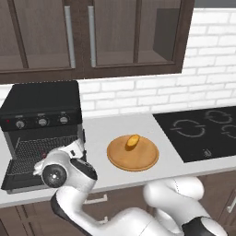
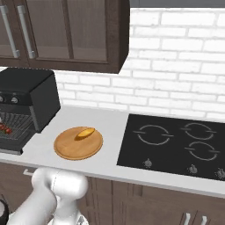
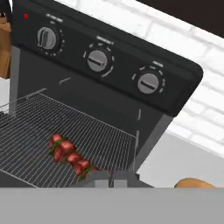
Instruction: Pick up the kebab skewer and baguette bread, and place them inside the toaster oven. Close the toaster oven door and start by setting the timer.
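Left base view, from the left: toaster oven (image 1: pixel 41 110) standing black and boxy on the counter (image 1: pixel 99 133), three silver knobs across its front, toaster oven door (image 1: pixel 20 177) dropped flat and open below the wire rack (image 1: pixel 41 150). Just right of the rack, white arm bent low over the door, wrist reaching toward the oven mouth. Further right, round wooden plate (image 1: pixel 132 153) lying on the counter with the baguette bread (image 1: pixel 132 141) resting on its far half. At far right, flat black cooktop (image 1: pixel 203 131) with ring marks set into the counter.

Right base view, from the left: kebab skewer (image 2: pixel 5 128) seen on the rack inside the open oven, then plate and golden loaf, well apart from the oven, then cooktop.

Hand view: skewer of red meat chunks lying on the wire rack, one end pointing down toward the claw (image 3: pixel 109 178) at the bottom edge. Claw fingertips drawn together, the skewer's near end held between them.
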